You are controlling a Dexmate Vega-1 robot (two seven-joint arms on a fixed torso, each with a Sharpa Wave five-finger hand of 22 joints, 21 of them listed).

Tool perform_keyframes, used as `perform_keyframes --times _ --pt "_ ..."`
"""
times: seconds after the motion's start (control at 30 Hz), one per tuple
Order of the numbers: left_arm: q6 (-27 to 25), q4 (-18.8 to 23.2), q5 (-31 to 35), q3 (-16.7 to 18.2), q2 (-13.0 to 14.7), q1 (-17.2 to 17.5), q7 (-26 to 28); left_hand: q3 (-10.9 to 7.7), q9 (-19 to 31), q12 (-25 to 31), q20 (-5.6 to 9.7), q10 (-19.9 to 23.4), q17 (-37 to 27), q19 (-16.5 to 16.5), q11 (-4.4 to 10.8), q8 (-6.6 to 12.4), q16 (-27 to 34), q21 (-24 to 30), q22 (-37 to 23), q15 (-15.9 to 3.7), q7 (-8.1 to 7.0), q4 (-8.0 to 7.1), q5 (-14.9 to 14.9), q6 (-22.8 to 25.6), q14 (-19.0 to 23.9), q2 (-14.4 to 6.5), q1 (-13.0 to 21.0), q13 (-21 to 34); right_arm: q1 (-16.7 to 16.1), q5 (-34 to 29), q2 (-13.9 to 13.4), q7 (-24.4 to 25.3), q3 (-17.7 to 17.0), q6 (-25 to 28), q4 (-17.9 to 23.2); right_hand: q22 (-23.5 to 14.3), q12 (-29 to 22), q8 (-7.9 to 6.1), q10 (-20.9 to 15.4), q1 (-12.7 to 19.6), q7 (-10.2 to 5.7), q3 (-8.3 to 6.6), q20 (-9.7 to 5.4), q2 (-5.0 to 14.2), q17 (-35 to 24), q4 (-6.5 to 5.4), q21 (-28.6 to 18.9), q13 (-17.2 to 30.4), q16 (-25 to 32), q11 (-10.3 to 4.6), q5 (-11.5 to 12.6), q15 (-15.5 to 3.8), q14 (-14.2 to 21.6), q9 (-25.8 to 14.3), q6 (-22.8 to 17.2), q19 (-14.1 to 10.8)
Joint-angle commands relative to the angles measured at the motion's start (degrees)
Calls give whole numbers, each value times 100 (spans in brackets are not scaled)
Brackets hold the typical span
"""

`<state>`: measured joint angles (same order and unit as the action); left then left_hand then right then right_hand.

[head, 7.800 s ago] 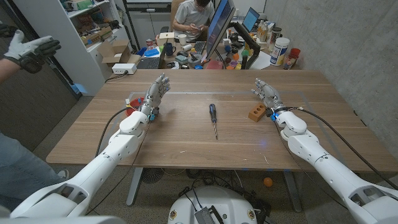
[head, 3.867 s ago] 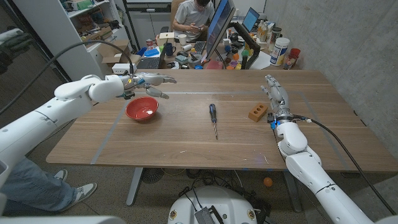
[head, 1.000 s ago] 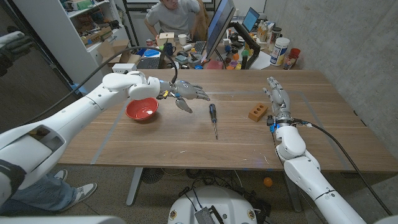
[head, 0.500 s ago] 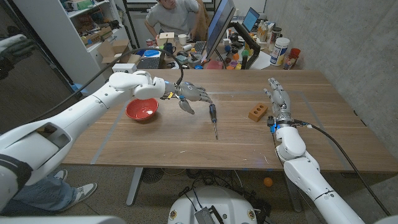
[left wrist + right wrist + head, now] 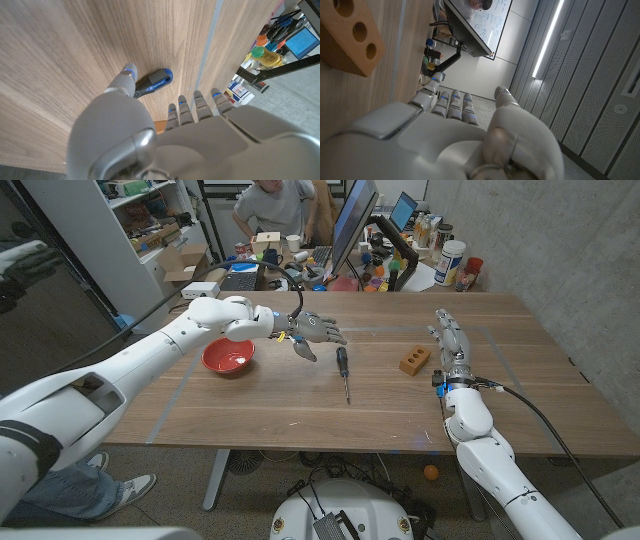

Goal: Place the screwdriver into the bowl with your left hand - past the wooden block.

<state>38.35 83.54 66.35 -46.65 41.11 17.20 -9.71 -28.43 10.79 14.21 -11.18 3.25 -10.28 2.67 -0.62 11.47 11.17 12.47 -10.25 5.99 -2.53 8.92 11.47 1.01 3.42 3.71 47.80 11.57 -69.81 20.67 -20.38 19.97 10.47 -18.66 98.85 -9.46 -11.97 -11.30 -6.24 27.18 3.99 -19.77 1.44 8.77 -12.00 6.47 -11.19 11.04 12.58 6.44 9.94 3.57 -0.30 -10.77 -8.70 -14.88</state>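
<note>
**Over the table's middle: left hand above the screwdriver handle**

On the wooden table [image 5: 300,415], near its centre, the screwdriver [image 5: 343,370]: dark handle with a blue end toward the far edge, thin metal shaft toward the near edge, lying flat on the wood. Just to the left of the handle, and slightly beyond it, the left hand [image 5: 315,330], reached in from the left on a long white arm, fingers apart and stretched toward the right, thumb hanging down toward the wood, nothing gripped. From the left wrist view, the same left hand [image 5: 165,140] seen from behind, thumb tip close beside the screwdriver [image 5: 152,83] handle; touching or just clear of it, cannot tell.

Farther left, behind the arm, the red bowl [image 5: 228,355], upright, partly covered by the forearm. To the right of the screwdriver, well apart from it, the wooden block [image 5: 414,360], with round holes in its upper face. In the right wrist view, the same wooden block [image 5: 350,37] with its holes plainly shown.

Just right of the block, near the table's right side, the right hand [image 5: 449,340], standing on edge, fingers straight, close together and pointing toward the far edge, holding nothing. In the right wrist view, the right hand [image 5: 450,135] with fingers extended side by side.

Beyond the far edge, a cluttered desk with a monitor [image 5: 353,220] and a seated person [image 5: 275,205].
</note>
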Motion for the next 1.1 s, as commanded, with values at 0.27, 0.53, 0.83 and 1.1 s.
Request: perform_keyframes --times 0.27,0.53,0.83,1.1 --pt "-333 -406 615 -532 -269 -234 707 16 32 44 -90 138 -12 -43 -10 135 33 -29 -28 9 -111 36 29 295 112 0 139 31 42 55 42 -32 -67 -153 -186 -34 16 9 -25 -25 -48 34 16 -28 -13 8 23 20 -8 40 36 18 49 -18 -9 -26" --pt "-475 -458 778 -722 -335 -271 932 22 34 58 -96 184 -13 -45 16 146 38 -34 -28 -1 -115 33 28 356 145 4 153 38 87 87 65 -76 -71 -230 -281 -34 18 8 -24 -27 -50 41 22 -37 -11 14 24 20 -13 38 36 18 46 -18 -12 -20" --pt "-413 -673 521 -813 -468 -350 693 36 37 78 -100 253 -14 -53 27 159 56 -40 -29 -14 -123 25 26 441 226 11 163 47 95 123 66 -107 -92 -268 -340 -34 18 11 -28 -29 -50 49 26 -51 -9 19 23 21 -14 34 35 15 51 -18 -4 -19" --pt "-402 -839 415 -915 -579 -399 524 50 39 113 -101 367 -14 -65 102 197 64 -44 -30 -38 -148 14 23 608 294 9 178 56 105 167 67 -144 -110 -289 -407 -34 20 14 -27 -32 -57 57 32 -60 -7 24 23 21 -19 31 36 21 47 -19 2 -15"
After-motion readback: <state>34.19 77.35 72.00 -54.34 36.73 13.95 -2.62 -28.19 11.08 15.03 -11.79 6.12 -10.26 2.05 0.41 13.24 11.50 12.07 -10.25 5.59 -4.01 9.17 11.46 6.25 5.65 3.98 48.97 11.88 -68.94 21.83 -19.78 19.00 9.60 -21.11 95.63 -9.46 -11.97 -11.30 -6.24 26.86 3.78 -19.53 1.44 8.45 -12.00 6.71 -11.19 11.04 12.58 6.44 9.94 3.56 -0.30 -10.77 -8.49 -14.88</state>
